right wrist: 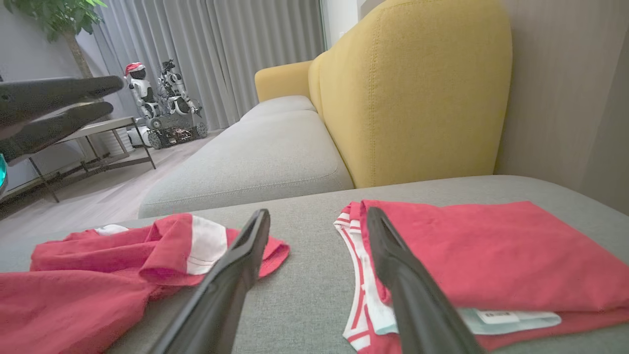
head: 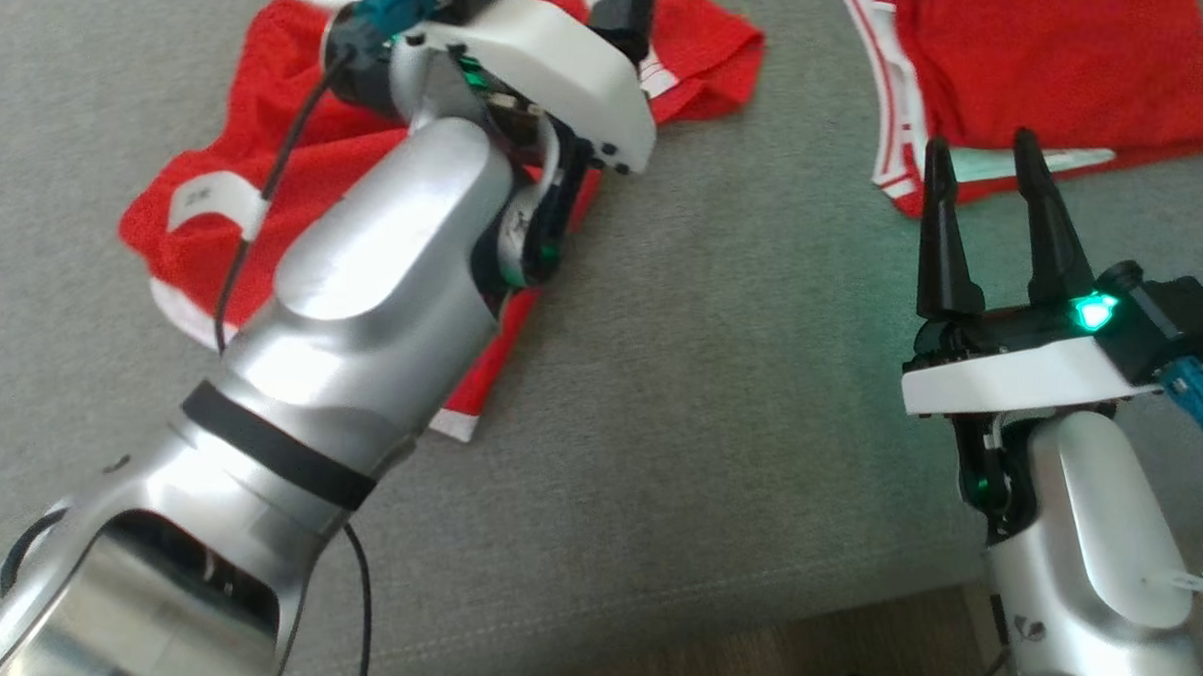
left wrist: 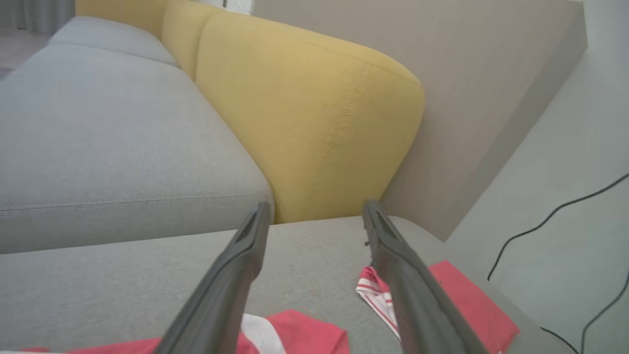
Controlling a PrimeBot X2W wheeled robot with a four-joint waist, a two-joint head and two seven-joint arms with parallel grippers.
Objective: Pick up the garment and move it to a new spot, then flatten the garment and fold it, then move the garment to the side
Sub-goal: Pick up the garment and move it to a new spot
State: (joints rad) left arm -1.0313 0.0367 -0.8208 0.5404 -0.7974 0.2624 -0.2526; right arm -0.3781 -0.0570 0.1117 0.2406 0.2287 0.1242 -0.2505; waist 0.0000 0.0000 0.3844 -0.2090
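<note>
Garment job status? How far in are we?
Looks done: a folded red garment lies at the right of the sofa seat. In hand: nothing, left gripper and right gripper both open. Left: the crumpled red garment under the left arm needs flattening, folding, moving aside.

A grey sofa cushion (head: 720, 382) carries a crumpled red garment (head: 179, 253) on the left and, well apart, a folded red garment (head: 1061, 64) on the right.
</note>
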